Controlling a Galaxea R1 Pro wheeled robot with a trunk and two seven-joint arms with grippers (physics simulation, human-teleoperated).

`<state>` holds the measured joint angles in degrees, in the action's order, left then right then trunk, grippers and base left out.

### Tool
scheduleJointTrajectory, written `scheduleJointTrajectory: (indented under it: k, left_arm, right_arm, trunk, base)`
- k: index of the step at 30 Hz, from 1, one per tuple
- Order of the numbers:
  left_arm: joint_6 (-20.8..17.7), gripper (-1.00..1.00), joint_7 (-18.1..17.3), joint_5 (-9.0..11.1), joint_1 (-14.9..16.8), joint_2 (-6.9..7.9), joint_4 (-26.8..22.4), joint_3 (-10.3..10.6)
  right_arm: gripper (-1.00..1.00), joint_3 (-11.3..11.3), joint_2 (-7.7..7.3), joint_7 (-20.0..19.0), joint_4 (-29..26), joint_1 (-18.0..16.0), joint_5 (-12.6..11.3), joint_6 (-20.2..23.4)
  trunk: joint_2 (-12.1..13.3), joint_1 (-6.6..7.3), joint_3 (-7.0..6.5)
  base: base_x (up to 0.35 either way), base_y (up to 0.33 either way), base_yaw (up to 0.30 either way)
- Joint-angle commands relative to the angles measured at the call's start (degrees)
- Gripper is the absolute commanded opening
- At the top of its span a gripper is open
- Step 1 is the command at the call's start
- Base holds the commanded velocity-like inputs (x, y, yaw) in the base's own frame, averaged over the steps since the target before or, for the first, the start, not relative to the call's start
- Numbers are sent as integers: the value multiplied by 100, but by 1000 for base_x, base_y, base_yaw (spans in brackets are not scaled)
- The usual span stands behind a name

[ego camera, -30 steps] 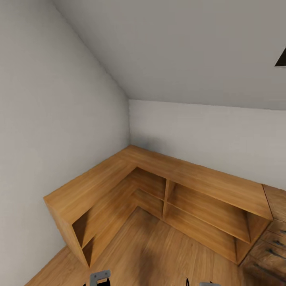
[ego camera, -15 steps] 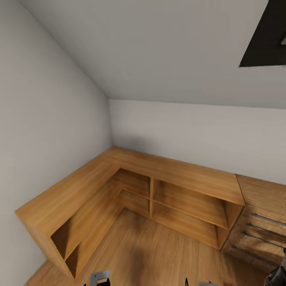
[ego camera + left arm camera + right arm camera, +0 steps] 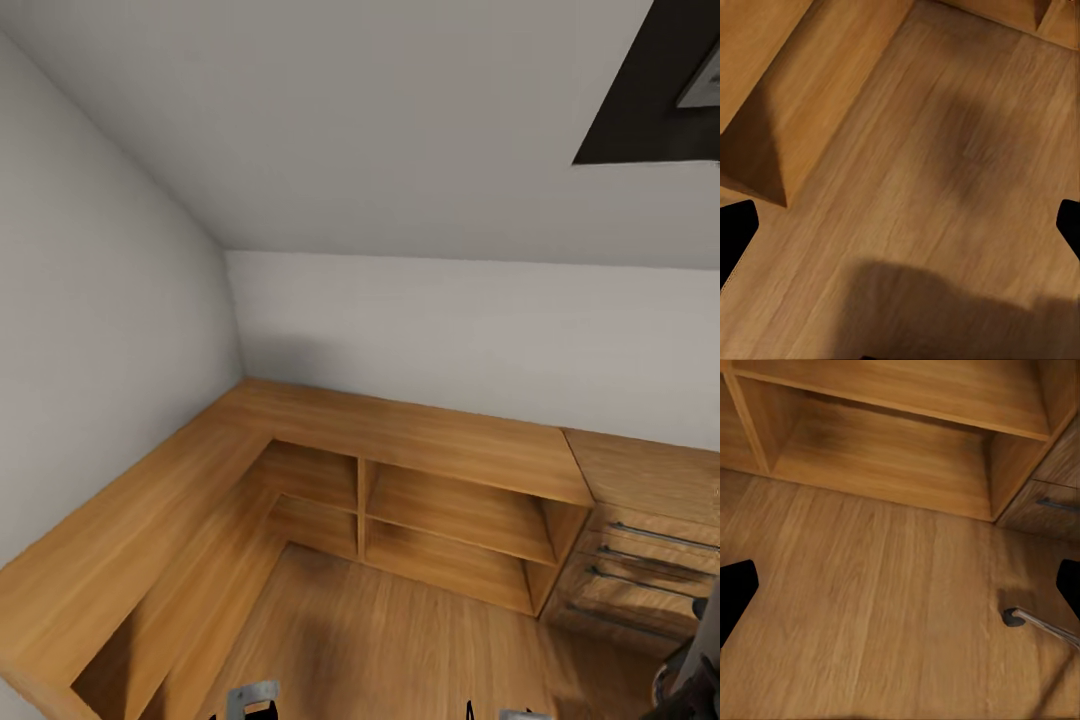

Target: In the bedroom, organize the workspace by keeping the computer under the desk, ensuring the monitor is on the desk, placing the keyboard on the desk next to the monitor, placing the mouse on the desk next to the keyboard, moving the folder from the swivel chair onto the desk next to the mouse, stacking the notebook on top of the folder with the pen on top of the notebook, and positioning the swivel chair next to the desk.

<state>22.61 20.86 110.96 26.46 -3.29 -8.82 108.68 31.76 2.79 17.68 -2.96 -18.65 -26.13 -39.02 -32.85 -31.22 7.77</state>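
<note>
I am in the bedroom, facing a corner under a sloped grey wall point(image 3: 400, 130). The desk, computer, monitor, keyboard, mouse, folder, notebook and pen are out of view. A chrome leg with a dark castor point(image 3: 1011, 617), seemingly of the swivel chair, rests on the wooden floor in the right wrist view. A dark grey shape point(image 3: 692, 675) sits at the head view's lower right edge. My left gripper point(image 3: 900, 232) hangs open over bare floor, fingertips point(image 3: 735, 232) wide apart. My right gripper point(image 3: 900, 592) is also open and holds nothing.
A low L-shaped light-wood shelving unit point(image 3: 400, 440) fills the corner ahead and runs along the left wall. Wooden drawers with metal bar handles point(image 3: 650, 560) adjoin it on the right. A dark skylight point(image 3: 650, 90) shows at the upper right. Wooden floor point(image 3: 400, 640) lies between me and the shelves.
The camera has turned to the right: the shelving slid left in the picture. More of the skylight and drawers came in, and the dark shape appeared at the lower right.
</note>
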Motion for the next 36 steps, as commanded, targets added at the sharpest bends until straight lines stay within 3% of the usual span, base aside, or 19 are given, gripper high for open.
scheduleJointTrajectory:
  k: [1, 10, 20, 36]
  left_arm:
    - [24, 100, 41, 28, 6, 4, -19, 48]
    - [18, 100, 41, 23, 7, 4, -23, 48]
    - [19, 100, 41, 22, 6, 4, -23, 51]
    - [24, 100, 41, 22, 6, 4, -23, 49]
  right_arm:
    - [100, 50, 3, 35, 6, -7, -24, -10]
    - [100, 50, 3, 33, 7, -5, -24, -10]
    - [100, 50, 3, 3, 10, -7, -24, -12]
    - [100, 50, 3, -2, 6, -7, -24, -18]
  trunk:
    - [-9, -5, 13]
    - [-9, -5, 25]
    - [-9, -5, 26]
    - [-9, -5, 26]
  base:
    - [261, 240, -294]
    - [276, 187, -294]
    - [70, 21, -296]
    - [226, 45, -298]
